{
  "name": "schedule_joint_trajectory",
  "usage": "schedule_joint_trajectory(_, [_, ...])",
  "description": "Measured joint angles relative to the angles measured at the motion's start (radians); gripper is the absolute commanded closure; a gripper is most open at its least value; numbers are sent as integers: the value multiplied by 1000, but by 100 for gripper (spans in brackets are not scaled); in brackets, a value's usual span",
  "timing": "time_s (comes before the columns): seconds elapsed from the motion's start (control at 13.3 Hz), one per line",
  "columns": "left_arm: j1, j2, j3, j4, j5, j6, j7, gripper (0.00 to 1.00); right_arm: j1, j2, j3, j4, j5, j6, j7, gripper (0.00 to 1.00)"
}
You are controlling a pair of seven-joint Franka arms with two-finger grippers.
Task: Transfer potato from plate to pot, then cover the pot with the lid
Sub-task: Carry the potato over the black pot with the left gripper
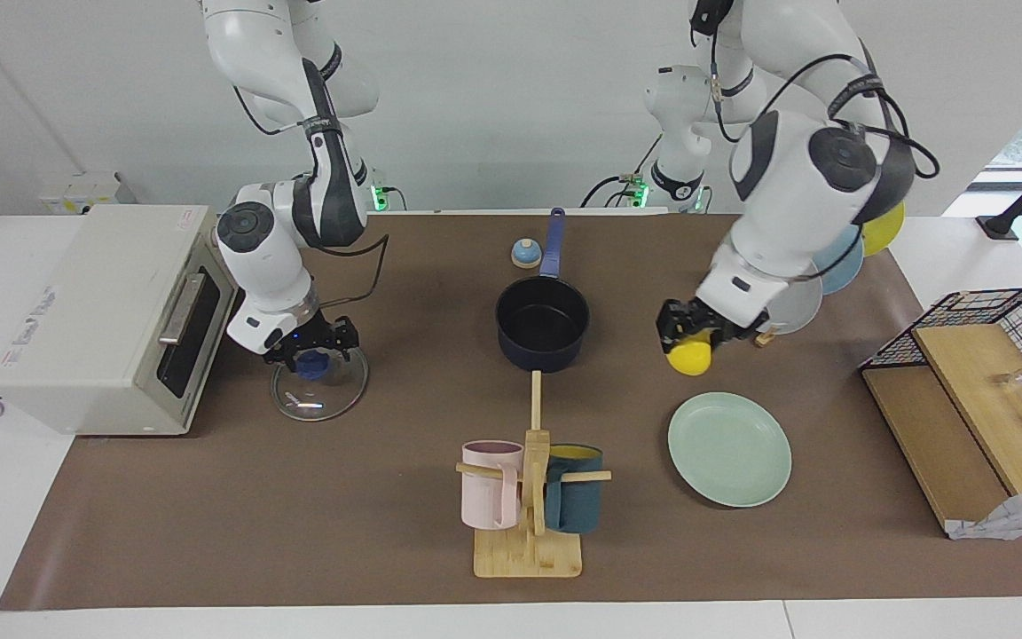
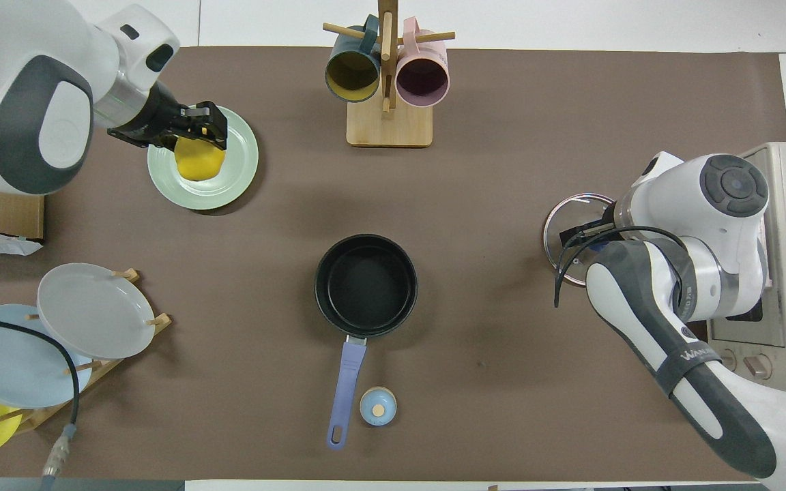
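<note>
My left gripper (image 1: 693, 342) is shut on the bright-yellow potato (image 1: 688, 358) and holds it in the air. In the overhead view the potato (image 2: 198, 160) lies over the pale green plate (image 2: 229, 184). The plate (image 1: 729, 449) is bare. The dark navy pot (image 1: 542, 321) stands empty at mid-table, its blue handle (image 2: 346, 389) pointing toward the robots. The glass lid (image 1: 325, 404) lies flat in front of the toaster oven. My right gripper (image 1: 314, 351) is down at its blue knob. My right arm covers most of the lid (image 2: 560, 225) in the overhead view.
A toaster oven (image 1: 103, 311) stands at the right arm's end. A small blue-topped bell (image 1: 526, 254) sits beside the pot handle. A mug rack (image 1: 529, 497) with two mugs stands farther out than the pot. A rack of upright plates (image 2: 59, 327) and a wire basket (image 1: 972, 373) are at the left arm's end.
</note>
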Motion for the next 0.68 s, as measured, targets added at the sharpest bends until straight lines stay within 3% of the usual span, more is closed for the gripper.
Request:
schedule_joint_trajectory(0.23, [-169, -69, -2, -197, 0, 148, -163, 100, -17, 0, -2, -20, 0, 22, -58, 0])
schedule_joint_trajectory(0.45, [-268, -74, -1, -381, 0, 352, -218, 100, -25, 0, -5, -25, 0, 22, -71, 0])
schedule_joint_trajectory(0.68, [-285, -70, 4, -498, 0, 489, -218, 100, -24, 0, -4, -25, 0, 22, -71, 20])
